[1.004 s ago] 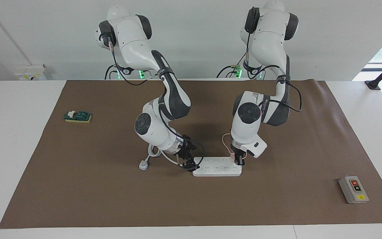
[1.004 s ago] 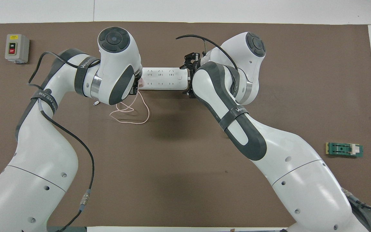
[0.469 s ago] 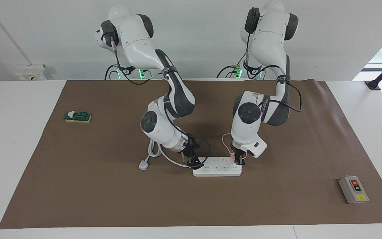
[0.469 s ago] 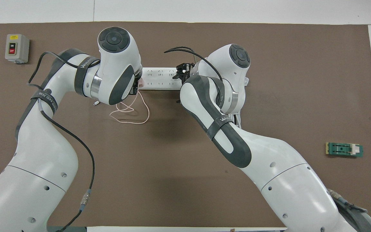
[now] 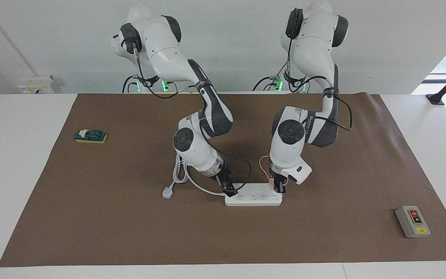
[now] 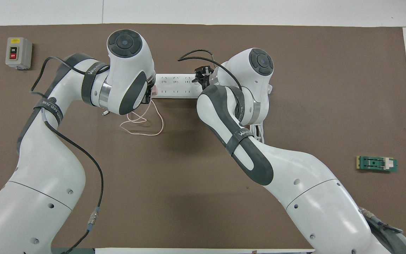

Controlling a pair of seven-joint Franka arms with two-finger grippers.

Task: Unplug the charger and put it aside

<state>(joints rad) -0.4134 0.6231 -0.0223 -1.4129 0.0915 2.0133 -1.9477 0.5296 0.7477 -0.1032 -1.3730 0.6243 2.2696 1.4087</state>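
The pale pink charger (image 5: 271, 183) sits plugged into the white power strip (image 5: 253, 195) at the end toward the left arm. Its thin pink cable (image 5: 262, 162) loops on the mat nearer the robots and also shows in the overhead view (image 6: 143, 124). My left gripper (image 5: 278, 187) comes straight down and is shut on the charger. In the overhead view the left wrist hides most of the charger (image 6: 155, 92). My right gripper (image 5: 229, 190) rests on the other end of the strip (image 6: 174, 85), and also shows in the overhead view (image 6: 201, 75).
The strip's thick white cord (image 5: 180, 176) and plug (image 5: 167, 192) lie toward the right arm's end. A grey switch box (image 5: 412, 221) sits near the mat's corner at the left arm's end. A green block on a yellow pad (image 5: 90, 136) lies at the right arm's end.
My right arm has swung toward the strip and turned its wrist, bringing its gripper from just off the strip's end onto it. The left gripper and the charger have not moved.
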